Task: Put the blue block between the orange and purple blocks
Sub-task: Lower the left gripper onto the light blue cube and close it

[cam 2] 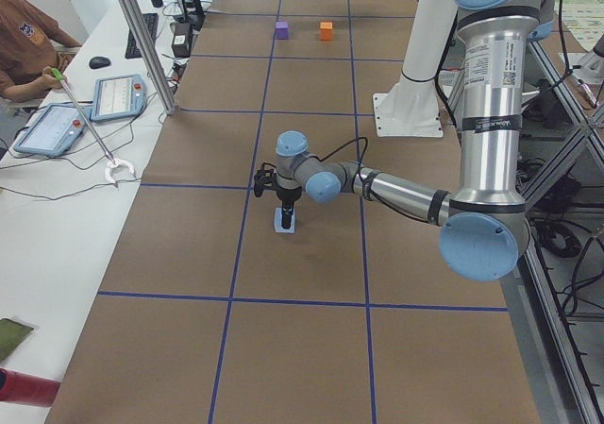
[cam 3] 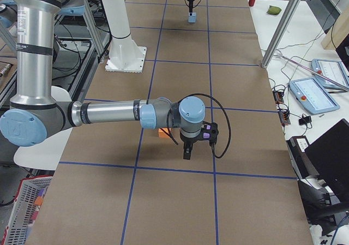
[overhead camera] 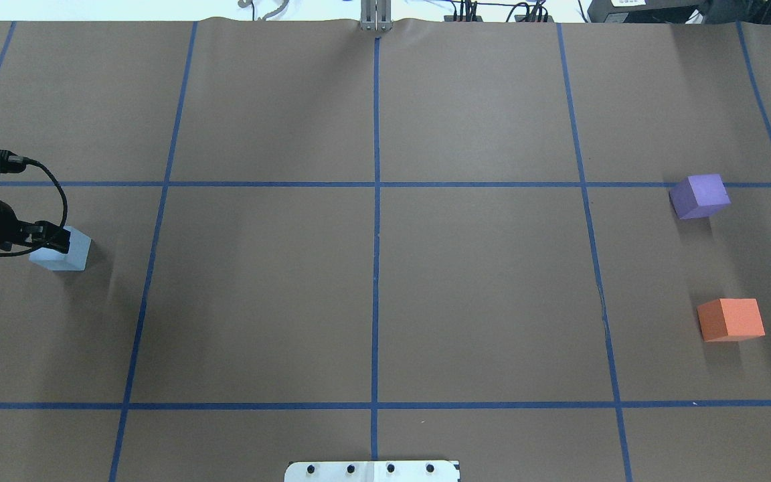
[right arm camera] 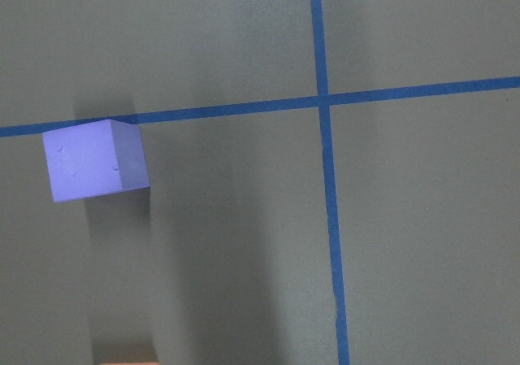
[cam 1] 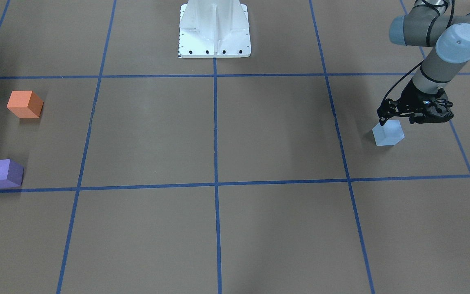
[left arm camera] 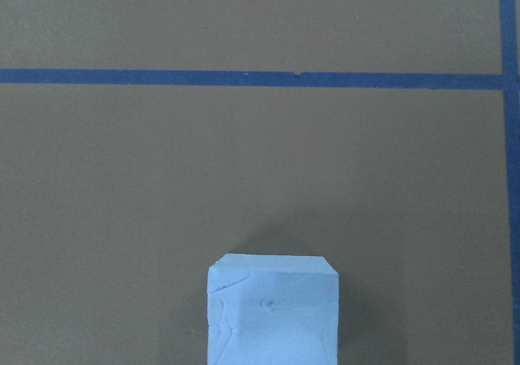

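Note:
The pale blue block (cam 1: 388, 134) sits on the brown table at the robot's left; it also shows in the overhead view (overhead camera: 62, 252) and fills the bottom of the left wrist view (left arm camera: 272, 308). My left gripper (cam 1: 396, 121) hangs just over it, jaws apparently open, and the block rests on the table. The orange block (cam 1: 25, 104) and the purple block (cam 1: 3, 173) stand apart at the robot's right. My right gripper (cam 3: 187, 153) hovers near them, and I cannot tell whether it is open or shut. The right wrist view shows the purple block (right arm camera: 96, 160).
The white robot base (cam 1: 214, 30) stands at the table's near-robot edge. Blue tape lines (overhead camera: 376, 201) form a grid on the brown table. An operator (cam 2: 28, 46) sits at a side desk with tablets, off the table.

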